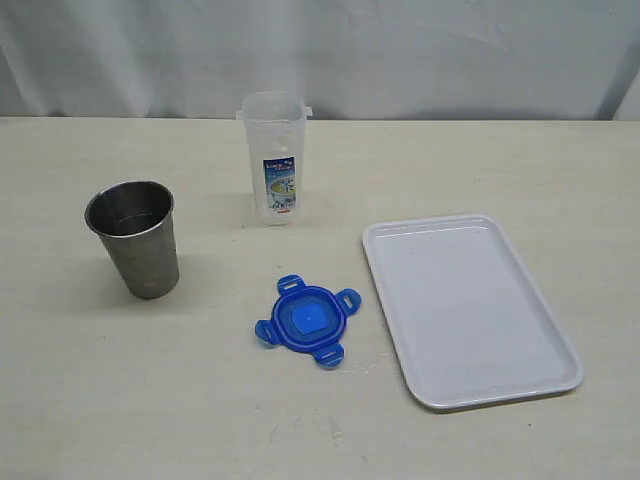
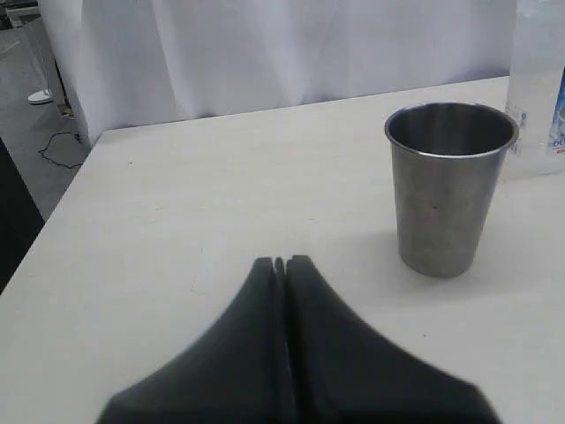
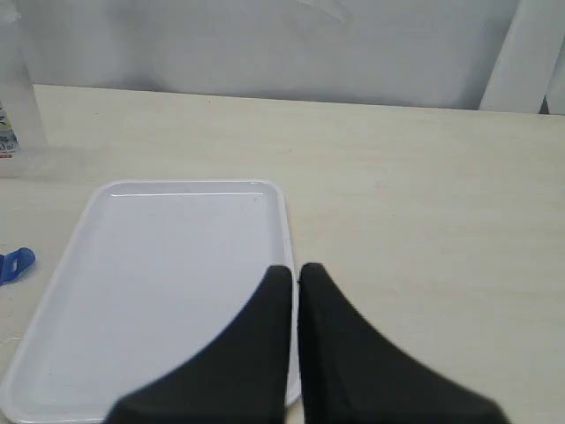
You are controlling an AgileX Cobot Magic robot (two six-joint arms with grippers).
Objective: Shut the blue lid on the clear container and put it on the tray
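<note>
Left wrist view, item 1: left claw (image 2: 281,262). Black, both fingers pressed together, nothing between them. It hangs over bare worktop (image 2: 221,194).

Item 2: cup (image 2: 450,190). Grey steel, upright, mouth open. It stands beyond the left claw and apart from it.

Item 3: container (image 2: 538,88). Clear plastic with a printed label, cut off by the picture's edge. It stands just behind the cup in this view.

Right wrist view, item 4: right claw (image 3: 296,269). Black, fingers together with only a hairline gap, gripping nothing. Its tips show in front of one long rim of the tray (image 3: 185,185); they hang well above it.

Item 5: tray. White, flat, rectangular, with rounded corners and a low rim.

Item 6: lid (image 3: 16,263). Blue; only one flap shows, at the picture's edge, on the worktop beside the tray.

Exterior view, layout:
- The container (image 1: 273,160) stands upright at the back, near the middle, its top uncovered.
- The lid (image 1: 307,320) lies flat on the worktop in front of the container and apart from it, four flaps spread outward.
- The tray (image 1: 470,310) lies right of the lid, near but not touching.
- The cup (image 1: 135,240) stands left of the lid, well apart from the container.
- A white cloth (image 1: 320,50) hangs behind the worktop.
</note>
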